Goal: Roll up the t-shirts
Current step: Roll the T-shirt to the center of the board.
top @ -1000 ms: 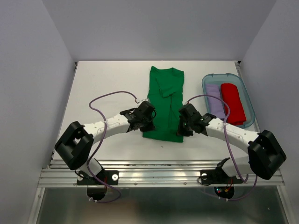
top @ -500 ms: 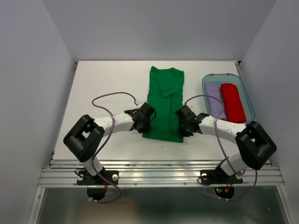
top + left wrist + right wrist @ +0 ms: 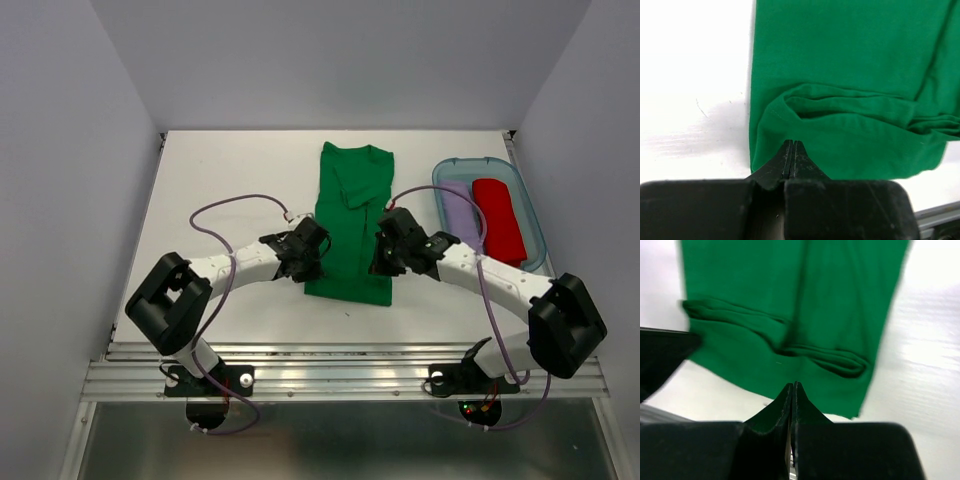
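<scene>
A bright green t-shirt (image 3: 352,205) lies folded into a long strip on the white table (image 3: 230,190), collar at the far end. A low rolled ridge (image 3: 840,107) crosses the cloth just beyond its near hem. My left gripper (image 3: 320,262) is shut, its tips (image 3: 792,143) over the shirt's near left corner with no cloth between them. My right gripper (image 3: 380,258) is also shut and empty, its tips (image 3: 792,386) above the near hem of the shirt (image 3: 790,290). The ridge (image 3: 815,357) lies just past them.
A clear blue bin (image 3: 523,190) at the right holds a rolled red t-shirt (image 3: 497,220) and a pale lilac one (image 3: 458,205). Purple cables (image 3: 230,205) loop over both arms. A metal rail (image 3: 340,375) runs along the table's near edge.
My right gripper has shifted a little away from the near edge and towards the shirt's middle. The left gripper has barely moved. Both stay shut, and the shirt lies where it was.
</scene>
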You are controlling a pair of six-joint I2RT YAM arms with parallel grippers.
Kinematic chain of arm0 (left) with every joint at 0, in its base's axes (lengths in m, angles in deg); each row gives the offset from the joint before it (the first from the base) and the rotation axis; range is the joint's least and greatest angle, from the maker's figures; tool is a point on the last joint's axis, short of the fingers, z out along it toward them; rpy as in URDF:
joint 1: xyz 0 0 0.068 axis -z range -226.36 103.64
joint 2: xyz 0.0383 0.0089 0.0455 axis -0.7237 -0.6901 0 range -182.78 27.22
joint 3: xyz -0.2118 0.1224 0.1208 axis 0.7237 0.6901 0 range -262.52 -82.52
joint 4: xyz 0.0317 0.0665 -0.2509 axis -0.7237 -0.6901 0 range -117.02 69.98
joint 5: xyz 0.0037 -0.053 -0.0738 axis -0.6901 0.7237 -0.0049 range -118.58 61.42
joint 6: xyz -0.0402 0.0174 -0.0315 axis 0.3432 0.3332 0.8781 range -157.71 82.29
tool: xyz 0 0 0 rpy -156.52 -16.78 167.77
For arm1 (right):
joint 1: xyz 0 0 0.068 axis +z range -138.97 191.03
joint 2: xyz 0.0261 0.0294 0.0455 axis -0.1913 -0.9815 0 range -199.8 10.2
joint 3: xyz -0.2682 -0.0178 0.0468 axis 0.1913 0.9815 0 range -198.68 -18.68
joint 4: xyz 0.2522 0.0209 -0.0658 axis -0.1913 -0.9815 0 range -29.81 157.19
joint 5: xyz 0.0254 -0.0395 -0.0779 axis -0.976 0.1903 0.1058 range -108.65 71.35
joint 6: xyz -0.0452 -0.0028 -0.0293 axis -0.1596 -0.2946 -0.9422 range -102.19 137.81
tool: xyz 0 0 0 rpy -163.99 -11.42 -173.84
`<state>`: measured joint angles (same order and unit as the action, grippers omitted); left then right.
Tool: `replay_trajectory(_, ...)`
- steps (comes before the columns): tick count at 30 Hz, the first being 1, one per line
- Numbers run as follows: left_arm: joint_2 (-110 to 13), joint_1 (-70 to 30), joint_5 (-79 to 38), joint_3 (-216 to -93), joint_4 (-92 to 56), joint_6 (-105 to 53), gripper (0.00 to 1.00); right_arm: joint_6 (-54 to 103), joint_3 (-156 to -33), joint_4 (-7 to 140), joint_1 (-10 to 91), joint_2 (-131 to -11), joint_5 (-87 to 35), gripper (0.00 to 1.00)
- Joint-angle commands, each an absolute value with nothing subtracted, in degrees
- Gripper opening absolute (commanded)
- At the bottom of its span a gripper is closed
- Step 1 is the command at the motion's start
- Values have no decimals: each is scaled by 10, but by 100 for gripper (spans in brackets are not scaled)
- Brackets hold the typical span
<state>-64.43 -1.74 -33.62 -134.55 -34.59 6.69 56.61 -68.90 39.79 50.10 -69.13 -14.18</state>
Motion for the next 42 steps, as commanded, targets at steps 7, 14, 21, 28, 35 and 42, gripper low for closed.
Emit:
replay_trajectory(7, -598, -23, -341, -1372, -358, 76, 0, 587, -709, 498, 507, -750, -245, 1)
replay_trajectory(14, -608, -22, -303, -1360, -331, 65, 0, 561, -700, 499, 507, -843, -159, 1)
replay_trajectory(21, -632, -17, -231, -1363, -301, 54, 0, 547, -742, 462, 507, -790, -148, 1)
replay_trajectory(28, -644, -14, -236, -1368, -286, 61, 0, 548, -719, 416, 507, -721, -109, 1)
replay_trajectory(35, -662, -23, -278, -1357, -292, 61, 0, 563, -674, 419, 507, -730, -92, 1)
replay_trajectory(42, -673, -29, -296, -1314, -269, 76, 0, 565, -633, 451, 507, -772, -63, 1)
